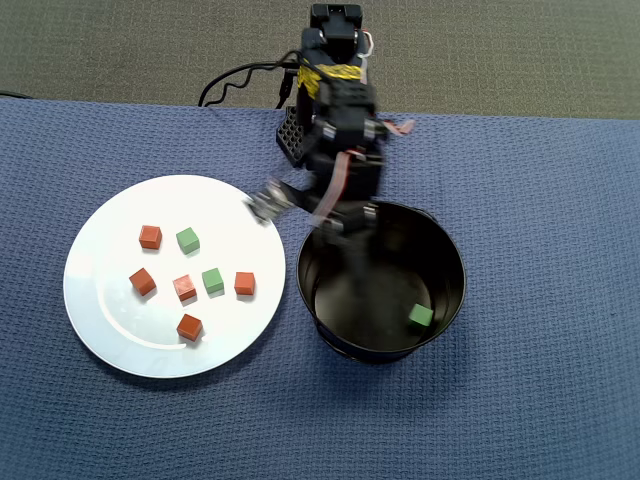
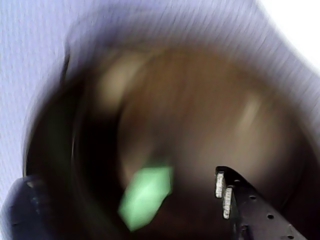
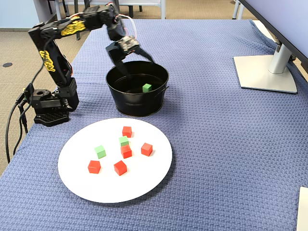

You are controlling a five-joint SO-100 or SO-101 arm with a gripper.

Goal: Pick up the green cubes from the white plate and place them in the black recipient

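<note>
In the overhead view, the large round glossy white plate [image 1: 100, 310] lies at nine o'clock of the tall-walled black pot [image 1: 445, 250]. Two small matte green cubes [image 1: 188, 240] rest on it among five red-orange cubes [image 1: 150, 237]; a third green cube [image 1: 420, 317] lies inside the pot at four o'clock. The hand [image 1: 300, 210] hangs released and empty over the pot's rim at ten o'clock. It should probably lift clear before swinging plateward. Blue woven cloth [image 1: 540, 400] covers the tabletop; grey carpet [image 1: 120, 50] lies beyond.

In the overhead view, plate [image 1: 90, 290] lies left of pot [image 1: 445, 255], not quite touching.
</note>
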